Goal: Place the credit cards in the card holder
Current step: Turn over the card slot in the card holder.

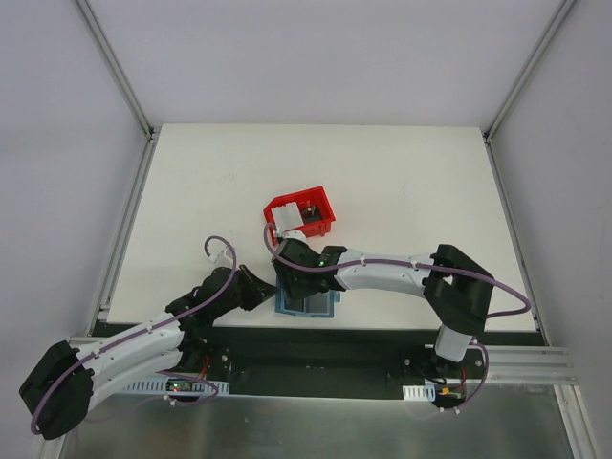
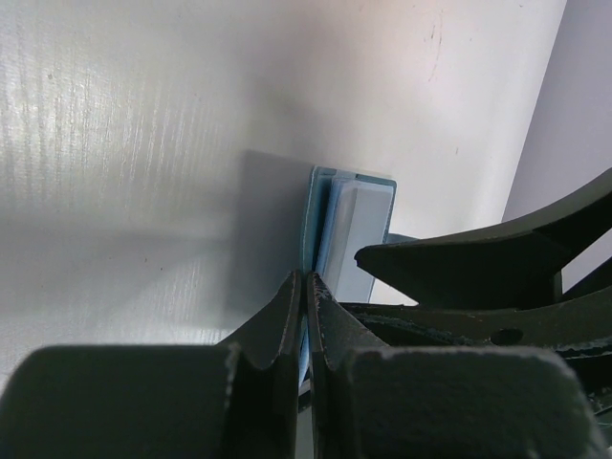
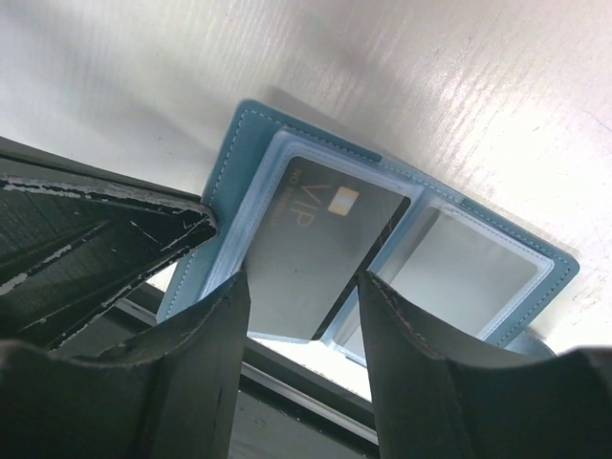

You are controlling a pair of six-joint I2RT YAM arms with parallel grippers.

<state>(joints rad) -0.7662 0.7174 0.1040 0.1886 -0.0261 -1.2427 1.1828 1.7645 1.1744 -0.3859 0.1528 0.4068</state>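
"Start on the left. What is that hand doing?"

"My left gripper (image 2: 306,287) sits low near the front edge of the white table (image 1: 402,191). It is clamped tight on the left edge of the card holder (image 3: 239,143), and a thin blue strip of it shows between my fingers (the wrist view makes this plain)."

"And the holder?"

"It is spread open on the table between my two arms, close to the front edge. A dark grey credit card (image 3: 320,244) marked VIP lies tilted across its left pocket. I cannot tell how far in it sits."

"Anything beyond it?"

"The red bin (image 1: 320,206) stands just behind the holder, with a pale item (image 1: 290,218) inside."

"Now the right."

"My right gripper (image 3: 304,279) hangs over the holder with its fingers apart, one at each long edge of the card. I cannot tell whether they are pinching it."
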